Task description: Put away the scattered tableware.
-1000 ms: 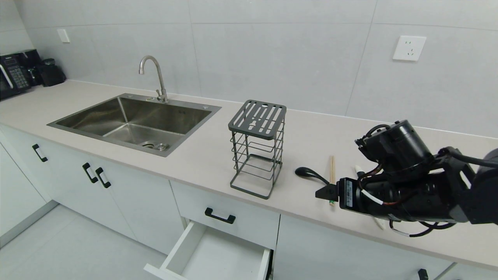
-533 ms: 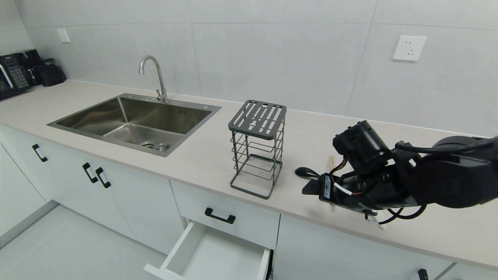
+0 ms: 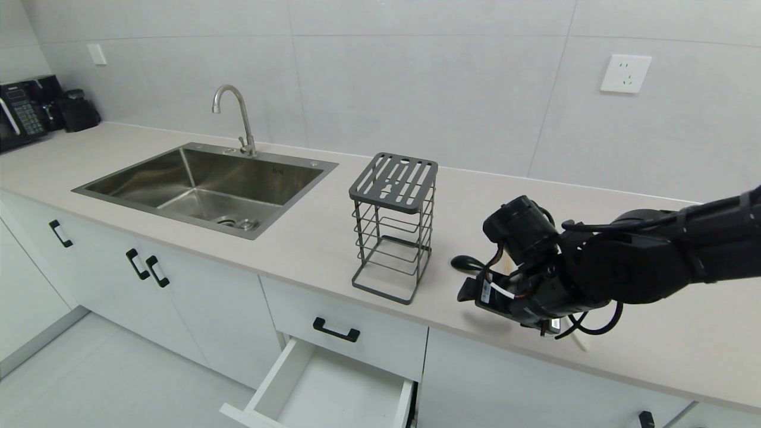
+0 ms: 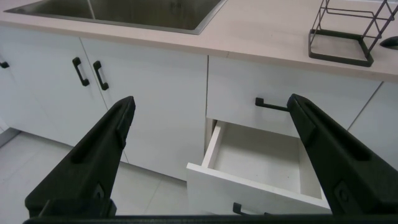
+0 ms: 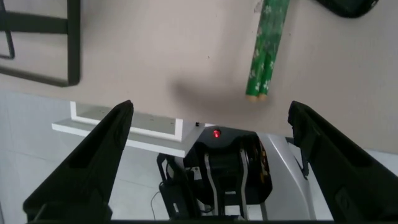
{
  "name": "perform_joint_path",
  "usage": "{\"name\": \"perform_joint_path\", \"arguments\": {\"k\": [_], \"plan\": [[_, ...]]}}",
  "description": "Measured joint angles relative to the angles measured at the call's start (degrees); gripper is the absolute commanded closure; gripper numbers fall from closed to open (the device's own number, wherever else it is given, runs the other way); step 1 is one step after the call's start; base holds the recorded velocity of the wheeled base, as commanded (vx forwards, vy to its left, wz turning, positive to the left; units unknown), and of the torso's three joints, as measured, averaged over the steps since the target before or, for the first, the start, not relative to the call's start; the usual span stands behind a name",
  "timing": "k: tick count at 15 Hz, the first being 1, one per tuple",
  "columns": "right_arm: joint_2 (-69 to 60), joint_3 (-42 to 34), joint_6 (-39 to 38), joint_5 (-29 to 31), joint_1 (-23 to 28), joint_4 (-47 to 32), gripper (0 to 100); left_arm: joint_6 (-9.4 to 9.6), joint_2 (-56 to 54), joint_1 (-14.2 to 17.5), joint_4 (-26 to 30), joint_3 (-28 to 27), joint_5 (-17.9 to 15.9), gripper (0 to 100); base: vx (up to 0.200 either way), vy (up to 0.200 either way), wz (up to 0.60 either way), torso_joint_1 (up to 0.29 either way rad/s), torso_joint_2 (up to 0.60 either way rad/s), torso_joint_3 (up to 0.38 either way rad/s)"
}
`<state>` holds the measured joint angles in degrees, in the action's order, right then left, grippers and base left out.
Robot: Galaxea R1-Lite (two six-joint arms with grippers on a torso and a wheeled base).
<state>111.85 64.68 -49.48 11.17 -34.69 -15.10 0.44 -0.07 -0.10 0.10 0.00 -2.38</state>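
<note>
1. The chopsticks [image 5: 266,50] lie flat on the desk [image 3: 297,238], right of the wire rack [image 3: 392,226]. Their green-patterned ends point toward the near edge. Nothing grips them.
2. The black spoon [image 3: 467,262] rests on the desk just left of the chopsticks, between them and the rack. It is also untouched.
3. The right tool [image 3: 469,292] hovers over the near edge of the desk, close above this tableware. In the right wrist view its fingers [image 5: 87,168] are spread wide with nothing between them, and the chopstick ends sit ahead of the gap, off to one side.
4. Over the last second the right arm has swung left and reached farther across the desk. Its wrist now covers most of the chopsticks in the head view. The chopsticks and spoon themselves have not moved.
5. I judge this to be the approach to a first pick. The tool probably needs to line up with the chopsticks and come down before closing, and they lie flat and thin, so it will have to close right at the surface.
6. The rack stands empty, and below the desk a drawer [image 4: 261,162] is pulled open. Either could receive the tableware.
7. The left tool [image 4: 211,155] is held above desk height, facing the cabinets and the open drawer, fingers wide apart and empty.
8. The sink [image 3: 202,184] lies well apart to the far left.
</note>
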Motion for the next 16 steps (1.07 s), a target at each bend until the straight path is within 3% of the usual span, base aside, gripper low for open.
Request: {"name": "perform_joint_path", "arguments": {"k": [11, 12, 16], "plan": [[6.49, 6.35, -1.15, 2.11, 1.97, -0.2, 0, 0.0, 0.0, 0.0, 0.0, 0.0, 0.0, 0, 0.0, 0.0, 0.0, 0.0, 0.0, 0.0], [6.68, 6.49, -1.15, 2.11, 2.19, -0.2, 100, 0.0, 0.0, 0.0, 0.0, 0.0, 0.0, 0, 0.0, 0.0, 0.0, 0.0, 0.0, 0.0], [7.8, 6.88, -1.05, 2.21, 2.47, -0.27, 100, -0.01, 0.0, 0.0, -0.02, 0.0, 0.0, 0, 0.0, 0.0, 0.0, 0.0, 0.0, 0.0]]}}
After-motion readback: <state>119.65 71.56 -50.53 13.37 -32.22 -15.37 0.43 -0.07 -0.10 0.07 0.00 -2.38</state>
